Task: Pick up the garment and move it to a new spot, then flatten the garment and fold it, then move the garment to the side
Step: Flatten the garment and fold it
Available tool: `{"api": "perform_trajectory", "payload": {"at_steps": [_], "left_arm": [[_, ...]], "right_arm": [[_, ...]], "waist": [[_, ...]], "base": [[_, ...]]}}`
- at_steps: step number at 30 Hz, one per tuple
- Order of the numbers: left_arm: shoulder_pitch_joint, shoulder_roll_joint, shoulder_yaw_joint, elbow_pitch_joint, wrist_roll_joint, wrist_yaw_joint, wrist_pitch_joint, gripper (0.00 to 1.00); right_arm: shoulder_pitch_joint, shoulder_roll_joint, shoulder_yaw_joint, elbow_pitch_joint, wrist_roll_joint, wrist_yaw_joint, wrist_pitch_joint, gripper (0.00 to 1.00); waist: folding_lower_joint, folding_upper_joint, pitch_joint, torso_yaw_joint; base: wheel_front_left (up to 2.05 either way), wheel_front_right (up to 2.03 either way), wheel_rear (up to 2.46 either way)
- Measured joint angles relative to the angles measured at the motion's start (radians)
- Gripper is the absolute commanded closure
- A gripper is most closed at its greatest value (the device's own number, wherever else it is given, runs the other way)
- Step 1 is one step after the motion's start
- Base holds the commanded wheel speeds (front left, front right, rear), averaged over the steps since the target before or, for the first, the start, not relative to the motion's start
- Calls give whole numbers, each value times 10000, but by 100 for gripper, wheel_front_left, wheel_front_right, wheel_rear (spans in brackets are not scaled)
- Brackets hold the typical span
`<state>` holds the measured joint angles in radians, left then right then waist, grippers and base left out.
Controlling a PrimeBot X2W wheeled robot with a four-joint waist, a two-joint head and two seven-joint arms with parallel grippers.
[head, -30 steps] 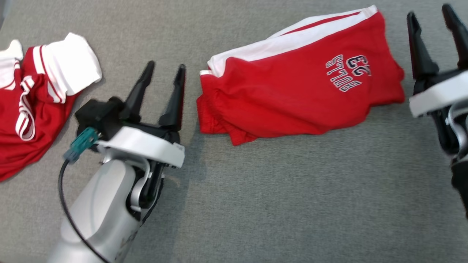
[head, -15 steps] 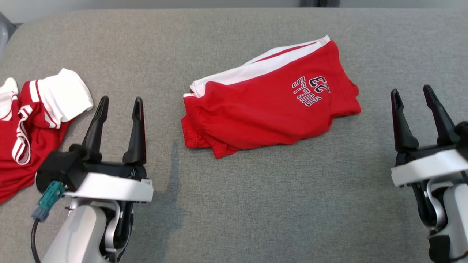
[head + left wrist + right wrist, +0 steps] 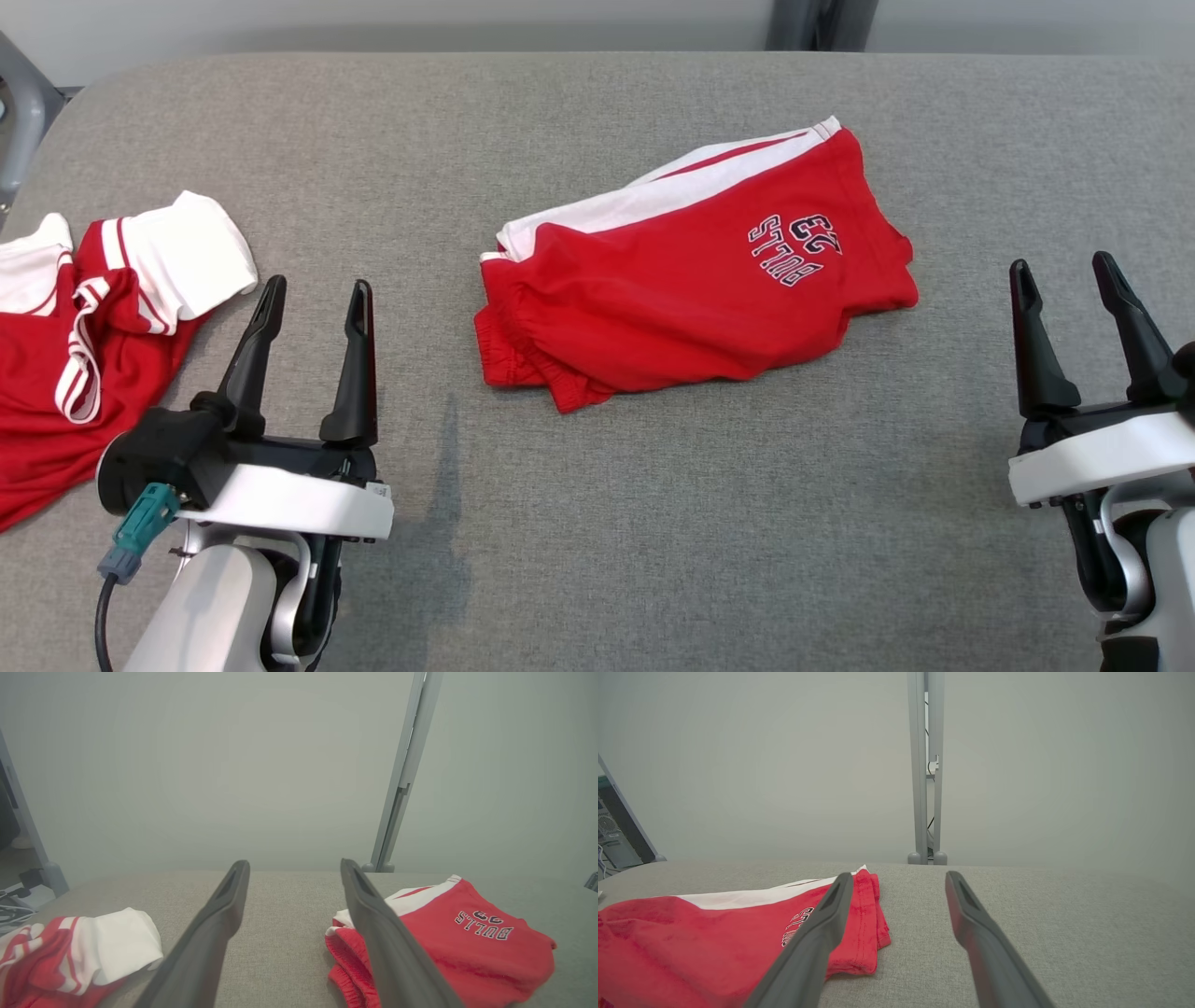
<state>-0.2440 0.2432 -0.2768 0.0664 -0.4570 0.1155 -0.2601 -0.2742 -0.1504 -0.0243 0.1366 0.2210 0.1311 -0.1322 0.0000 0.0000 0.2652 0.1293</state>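
- Left gripper (image 3: pixel 318 285) low at the left: two long, dark, tapered fingers spread wide, nothing between them
- Right gripper (image 3: pixel 1061 263) low at the right: spread the same way, empty, well clear of any cloth
- Crumpled at the far left edge: shirt (image 3: pixel 37 411) in soft red knit, with a white sleeve bunched up and white-and-red striped trim, near the left fingers but apart from them
- In the middle, between the two grippers: folded garment (image 3: pixel 691 299), red, pressed into a rough oblong
  - white band along its far edge
  - gathered, puckered hem at its left end
  - small dark, white-outlined print (image 3: pixel 794 247), upside down
- Beneath it all: table (image 3: pixel 653 523) covered in coarse grey woven fabric, far corners rounded
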Motion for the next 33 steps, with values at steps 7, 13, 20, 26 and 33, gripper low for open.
{"api": "perform_trajectory", "payload": {"at_steps": [7,13,20,26,33], "left_arm": [[-153,-94,0,-8,176,-88,0,0],[-500,-332,167,-157,291,-286,0,0],[-934,-671,399,-221,633,-865,-2,0],[-995,-869,765,-144,991,-1406,-2,0],[-933,-1179,1022,10,1229,-1758,-2,0]], "right_arm": [[-453,-399,-209,199,92,0,303,0],[-1567,-1091,117,1440,201,0,644,0],[-2522,-1519,677,3616,293,0,888,0],[-2934,-1549,1055,4989,535,0,706,0],[-3369,-1484,1475,5820,966,-2,460,100]], "waist": [[0,0,109,298],[0,0,471,855],[0,0,912,1677],[0,0,1145,2130],[0,0,1153,2078]], "base": [[0,0,0],[0,0,0],[0,0,0],[0,0,0],[0,0,0]]}}
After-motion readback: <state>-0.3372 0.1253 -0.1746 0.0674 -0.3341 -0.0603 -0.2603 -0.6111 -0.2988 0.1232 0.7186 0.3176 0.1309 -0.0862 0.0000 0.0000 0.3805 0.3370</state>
